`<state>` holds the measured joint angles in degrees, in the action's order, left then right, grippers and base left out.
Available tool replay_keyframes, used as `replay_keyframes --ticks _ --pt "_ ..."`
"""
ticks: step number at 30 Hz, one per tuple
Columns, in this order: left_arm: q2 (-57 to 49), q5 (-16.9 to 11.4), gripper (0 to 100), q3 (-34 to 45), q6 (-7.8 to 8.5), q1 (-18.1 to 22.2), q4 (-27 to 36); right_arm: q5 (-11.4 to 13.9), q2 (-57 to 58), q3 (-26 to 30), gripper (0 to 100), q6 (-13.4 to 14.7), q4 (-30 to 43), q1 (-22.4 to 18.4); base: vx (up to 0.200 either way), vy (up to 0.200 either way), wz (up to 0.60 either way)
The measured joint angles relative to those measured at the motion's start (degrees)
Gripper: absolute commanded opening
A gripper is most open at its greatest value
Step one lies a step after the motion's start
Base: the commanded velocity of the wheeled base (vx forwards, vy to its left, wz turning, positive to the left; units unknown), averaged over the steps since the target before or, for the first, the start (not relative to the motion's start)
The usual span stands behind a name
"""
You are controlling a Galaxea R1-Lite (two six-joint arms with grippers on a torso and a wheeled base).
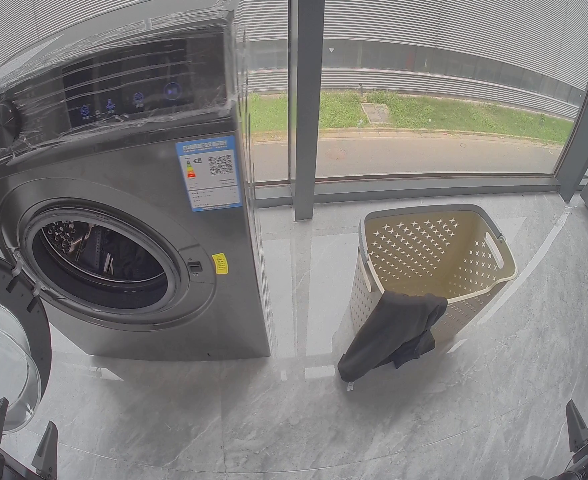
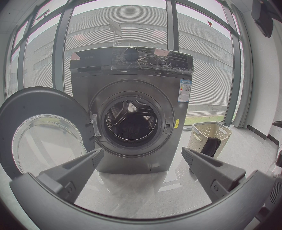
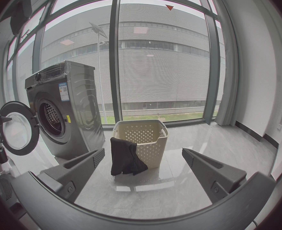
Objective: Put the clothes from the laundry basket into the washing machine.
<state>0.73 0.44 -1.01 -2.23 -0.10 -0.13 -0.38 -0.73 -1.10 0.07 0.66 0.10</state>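
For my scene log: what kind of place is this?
Probably a laundry corner of a modern building: front-loading washing machine, door open; beige laundry basket with a dark garment over its rim; floor-to-ceiling windows.

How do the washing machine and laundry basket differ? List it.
The washing machine is grey and solid; the laundry basket beige and perforated. The machine opens frontward, door swung open; the basket opens upward, a black garment over its rim. Both stand on the floor.

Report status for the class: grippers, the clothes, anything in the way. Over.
Left gripper open, empty; right gripper open, empty. Black garment draped over laundry basket rim, hanging outside. Washing machine door open, no obstacle seen.
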Motion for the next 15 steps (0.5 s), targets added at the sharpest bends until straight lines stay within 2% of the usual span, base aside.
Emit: replay_keyframes --ticks 5,14,15 --pt "0.0 0.13 100 0.0 0.13 0.0 -0.02 0.93 -0.01 0.09 100 -0.07 -0.77 0.09 0.0 -0.2 0.0" --pt "0.01 0.1 100 0.0 0.51 0.0 0.06 0.98 -0.04 0.09 100 -0.12 -0.73 0.09 0.0 0.0 0.0" --pt "0.01 0.11 100 0.0 0.4 0.0 0.06 0.95 -0.04 0.09 100 -0.15 -0.71 0.09 0.0 -0.2 0.0"
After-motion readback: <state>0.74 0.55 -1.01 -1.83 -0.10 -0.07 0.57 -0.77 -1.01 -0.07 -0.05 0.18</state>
